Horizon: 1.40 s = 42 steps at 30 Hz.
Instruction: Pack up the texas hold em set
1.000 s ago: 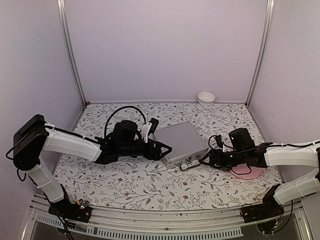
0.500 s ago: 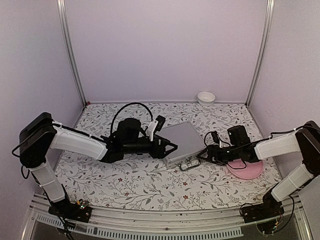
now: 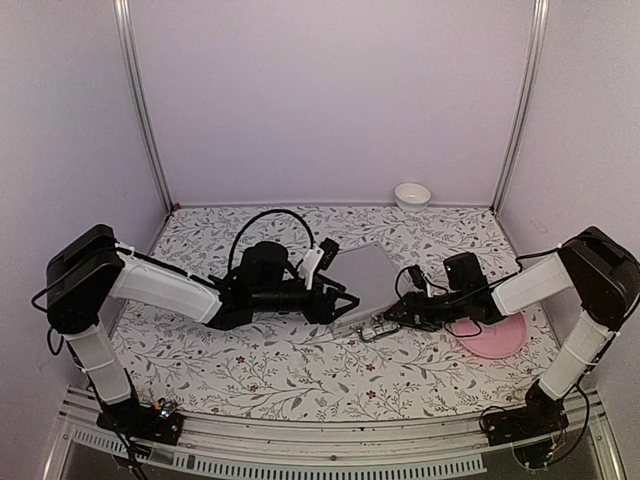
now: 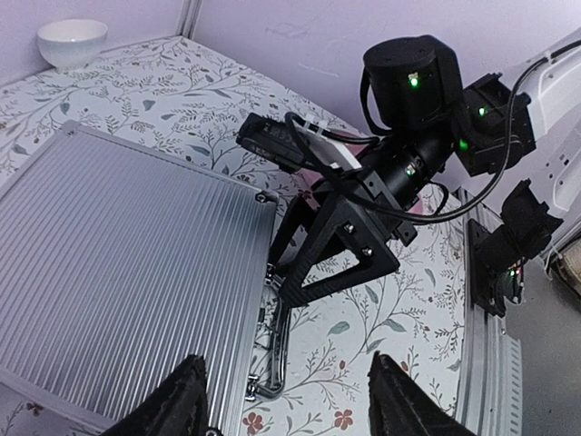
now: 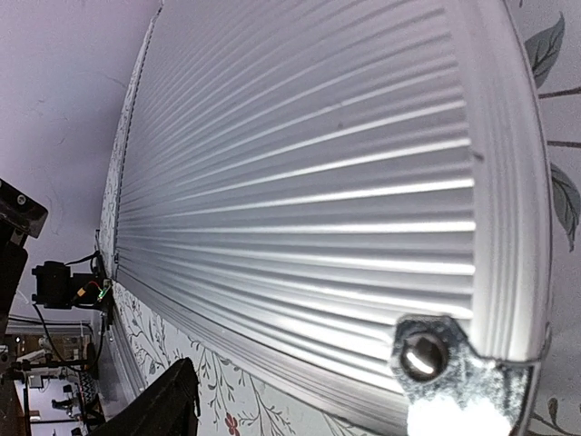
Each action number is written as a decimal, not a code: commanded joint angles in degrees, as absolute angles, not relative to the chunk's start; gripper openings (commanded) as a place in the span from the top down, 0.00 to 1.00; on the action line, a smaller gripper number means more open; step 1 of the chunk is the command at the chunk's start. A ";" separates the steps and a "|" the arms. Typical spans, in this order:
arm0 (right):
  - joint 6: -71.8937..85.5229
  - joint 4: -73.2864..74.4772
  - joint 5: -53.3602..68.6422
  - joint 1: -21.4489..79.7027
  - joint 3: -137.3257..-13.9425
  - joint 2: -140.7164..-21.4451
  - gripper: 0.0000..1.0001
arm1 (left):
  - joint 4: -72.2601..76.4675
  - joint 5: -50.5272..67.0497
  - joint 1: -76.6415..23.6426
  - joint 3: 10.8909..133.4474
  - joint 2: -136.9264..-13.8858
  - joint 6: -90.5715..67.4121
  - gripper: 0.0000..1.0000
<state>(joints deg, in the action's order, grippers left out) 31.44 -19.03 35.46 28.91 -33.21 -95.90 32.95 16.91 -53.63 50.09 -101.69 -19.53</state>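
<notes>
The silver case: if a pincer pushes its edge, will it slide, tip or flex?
Probably slides flat: the case lies closed and low on the table. Its ribbed metal surface looks stiff. The handle looks hinged, so may flop.

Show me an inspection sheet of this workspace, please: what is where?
Surface: floral-patterned tablecloth, lying flat.
Job's things: ribbed silver aluminium case, shut, contents hidden; its metal handle lies on the cloth.
Clutter: round pink plate beneath the right arm; small white bowl by the back wall.
Grippers: left gripper open, holding nothing, at the case's edge; right gripper at the handle side, jaw state unclear.
Cables: black cable looping over the left wrist, snagging nothing.
Surroundings: lilac walls, metal posts.
</notes>
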 commanded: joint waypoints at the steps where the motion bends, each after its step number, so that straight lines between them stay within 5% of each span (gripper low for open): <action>1: 31.84 -21.69 38.39 29.59 -33.93 -96.91 0.25 | 33.88 15.11 -55.05 50.32 -101.93 -15.82 0.39; 20: 38.97 -23.55 42.59 29.68 -34.54 -92.24 0.25 | 29.44 9.60 -56.28 50.69 -102.57 -6.62 0.23; 42: 43.14 -24.57 43.14 30.17 -35.52 -92.56 0.25 | 26.74 6.61 -58.52 52.58 -105.13 -1.60 0.19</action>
<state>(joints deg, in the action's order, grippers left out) 42.74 -21.76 42.72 29.80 -33.71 -92.31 26.79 7.97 -57.56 51.75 -105.21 -2.66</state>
